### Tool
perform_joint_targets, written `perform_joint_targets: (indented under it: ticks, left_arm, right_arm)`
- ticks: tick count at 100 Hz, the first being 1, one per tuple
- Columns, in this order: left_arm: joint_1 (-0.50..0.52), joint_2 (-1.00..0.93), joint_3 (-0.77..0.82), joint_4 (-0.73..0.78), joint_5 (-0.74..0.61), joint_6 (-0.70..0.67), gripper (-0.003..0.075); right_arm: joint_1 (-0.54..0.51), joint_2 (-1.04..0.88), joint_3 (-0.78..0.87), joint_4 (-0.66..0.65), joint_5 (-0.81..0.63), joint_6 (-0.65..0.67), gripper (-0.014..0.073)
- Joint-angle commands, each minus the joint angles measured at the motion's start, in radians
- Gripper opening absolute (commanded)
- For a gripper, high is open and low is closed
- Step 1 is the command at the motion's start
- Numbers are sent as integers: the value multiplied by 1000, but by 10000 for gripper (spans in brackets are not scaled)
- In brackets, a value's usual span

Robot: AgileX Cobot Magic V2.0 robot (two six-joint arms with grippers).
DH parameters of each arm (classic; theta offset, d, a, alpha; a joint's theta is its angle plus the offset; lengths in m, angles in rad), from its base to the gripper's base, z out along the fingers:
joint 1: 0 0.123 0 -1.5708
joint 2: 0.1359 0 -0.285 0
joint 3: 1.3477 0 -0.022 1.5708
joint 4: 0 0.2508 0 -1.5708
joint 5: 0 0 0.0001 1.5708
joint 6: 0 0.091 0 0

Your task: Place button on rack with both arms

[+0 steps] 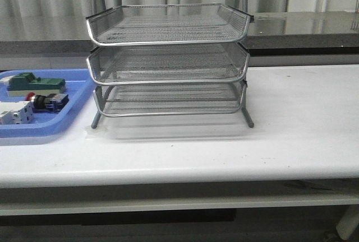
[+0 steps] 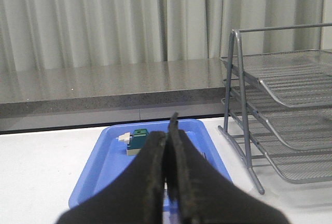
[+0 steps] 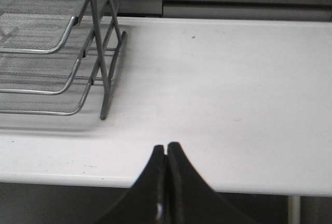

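Note:
The button (image 1: 46, 101), with a red head and a blue-black rear block, lies in the blue tray (image 1: 76, 107) at the left of the table. The silver wire-mesh rack (image 1: 168, 63) stands in the middle of the table; it also shows in the left wrist view (image 2: 290, 110) and the right wrist view (image 3: 46, 53). My left gripper (image 2: 168, 130) is shut and empty, held in front of the blue tray (image 2: 104, 167); its fingers hide the button there. My right gripper (image 3: 166, 151) is shut and empty, over the table's front edge, right of the rack. Neither gripper shows in the front view.
In the blue tray lie a green rectangular block (image 1: 35, 83), also in the left wrist view (image 2: 139, 140), and a white boxy component (image 1: 14, 113). A dark counter (image 1: 303, 29) and curtains run behind the white table (image 1: 303, 119).

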Motion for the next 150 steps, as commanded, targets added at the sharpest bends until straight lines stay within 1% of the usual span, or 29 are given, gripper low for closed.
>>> perform_joint_targets:
  ticks: [1, 13, 27, 40, 45, 52, 60, 68, 75, 83, 94, 127, 150]
  left_arm:
    - [4, -31, 33, 1, -73, -12, -20]
    - [4, -31, 33, 1, -73, -12, -20]
    - [4, -31, 33, 1, -73, -12, -20]
    - [4, -31, 33, 1, -73, -12, -20]
    - [4, -31, 33, 1, -73, -12, -20]
    - [4, -31, 33, 1, -73, -12, -20]
    - [4, -31, 33, 1, -73, -12, -20]
    - [4, -31, 33, 1, -73, -12, -20]
    - [4, -31, 33, 1, -73, -12, -20]
    - [4, -31, 33, 1, -73, -12, -20]
    - [4, -31, 33, 1, -73, -12, -20]
    - [4, -31, 33, 1, -73, -12, -20]
    - [4, -31, 33, 1, -73, -12, -20]
  right_arm:
    - [-8, 90, -80, 76, -42, -1, -56]
    - [-8, 173, -96, 200, -66, -1, -56]
    - [-8, 264, -96, 314, -83, -1, -56]
    - [2, 353, -96, 389, -80, -12, -52]
    - [16, 385, -96, 417, -86, -21, -36]
    - [46, 428, -96, 454, -107, -32, 17]
    - [91, 475, -96, 502, -146, -45, 122]
    - [142, 516, -97, 551, -192, -65, 210]
    - [178, 555, -97, 588, -248, -65, 249]
    - [205, 604, -109, 620, -291, -65, 250]
    - [223, 685, -153, 648, -301, -65, 250]
    - [224, 890, -343, 651, -301, -65, 250]
    - [224, 988, -410, 675, -289, -65, 250]
